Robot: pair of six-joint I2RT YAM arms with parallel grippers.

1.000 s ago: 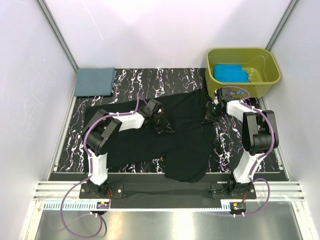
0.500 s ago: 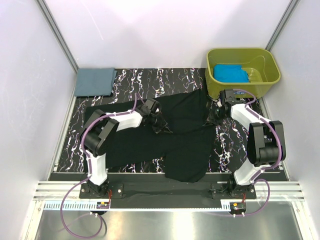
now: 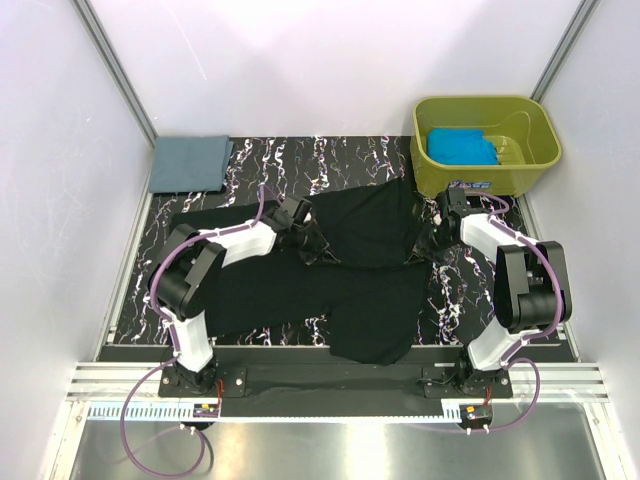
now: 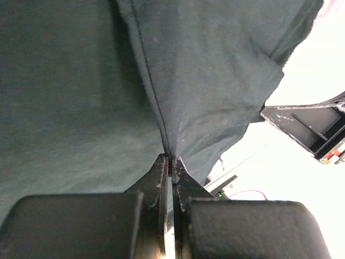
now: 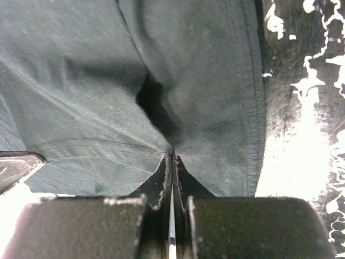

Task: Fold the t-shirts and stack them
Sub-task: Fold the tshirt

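A large black t-shirt lies spread and partly doubled over on the marbled tabletop. My left gripper is shut on a pinch of its cloth near the middle; in the left wrist view the black t-shirt hangs from the left gripper. My right gripper is shut on the shirt's right edge; in the right wrist view the hemmed black t-shirt gathers at the right gripper. A folded slate grey-blue t-shirt lies at the back left. A turquoise-blue t-shirt sits in the tub.
An olive-green plastic tub stands at the back right, just beyond my right arm. White walls with metal posts close in the table on three sides. A black rail runs along the near edge.
Both grippers have kept the pinched black cloth near the middle of the table. The left gripper shifted slightly left, and the right arm swung in so its gripper sits lower and nearer the shirt's fold.
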